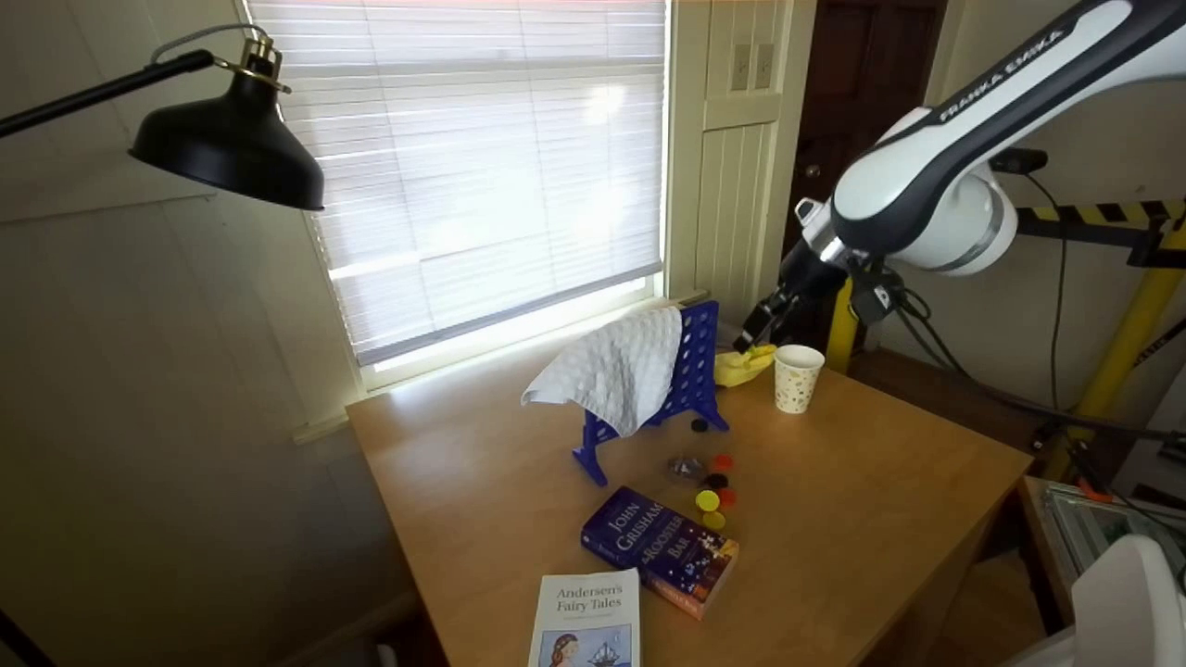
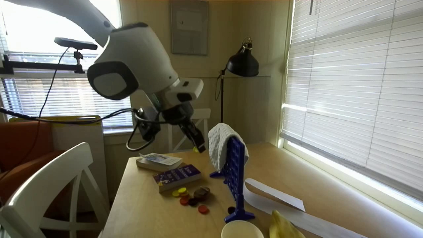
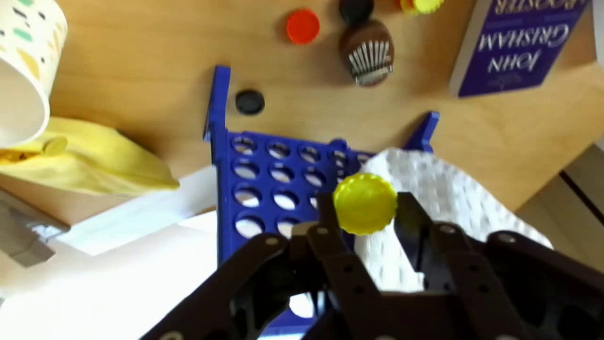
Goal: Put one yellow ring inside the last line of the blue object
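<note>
While gripper [image 3: 364, 210] holds yel. ring [image 3: 365, 200], wht. cloth [image 1: 611, 369] drapes blue rack [image 3: 267, 212].

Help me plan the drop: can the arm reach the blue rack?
Probably yes: nothing shows between the gripper and the blue rack at the end nearest the cup; white cloth covers another part.

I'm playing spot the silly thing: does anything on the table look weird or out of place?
Yes: a white cloth hangs over the blue rack, toward the end away from the cup. It looks odd because it hides part of the rack and may block the yellow ring in the gripper.
</note>
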